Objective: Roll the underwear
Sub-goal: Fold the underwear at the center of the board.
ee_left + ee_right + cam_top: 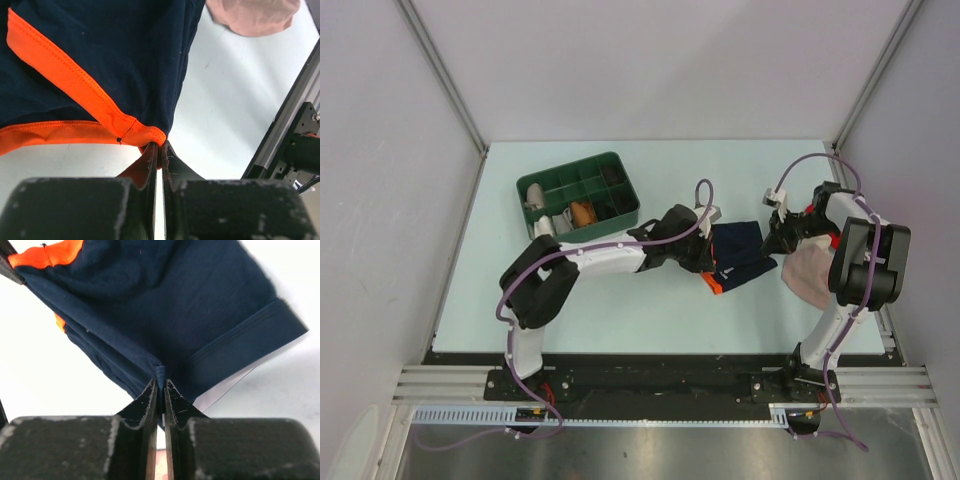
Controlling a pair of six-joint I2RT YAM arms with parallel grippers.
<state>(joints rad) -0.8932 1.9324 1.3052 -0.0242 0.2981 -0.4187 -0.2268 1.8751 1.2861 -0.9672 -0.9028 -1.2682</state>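
Pale table (620, 310), green divided tray (570, 167) at back left with small items in it. The underwear (740, 250), navy with orange trim, sits right of centre, stretched between the two claws. Beige-pink cloth (807, 275) is just beside it on the right, partly under the right arm. Left gripper (161, 147) is clamped on the orange-trimmed corner. Right gripper (161, 382) is clamped on a navy fold at the opposite edge.

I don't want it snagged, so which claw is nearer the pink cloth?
Right. The right claw pinches the underwear just beside the pink cloth; the left claw grips its orange trim, across the garment.
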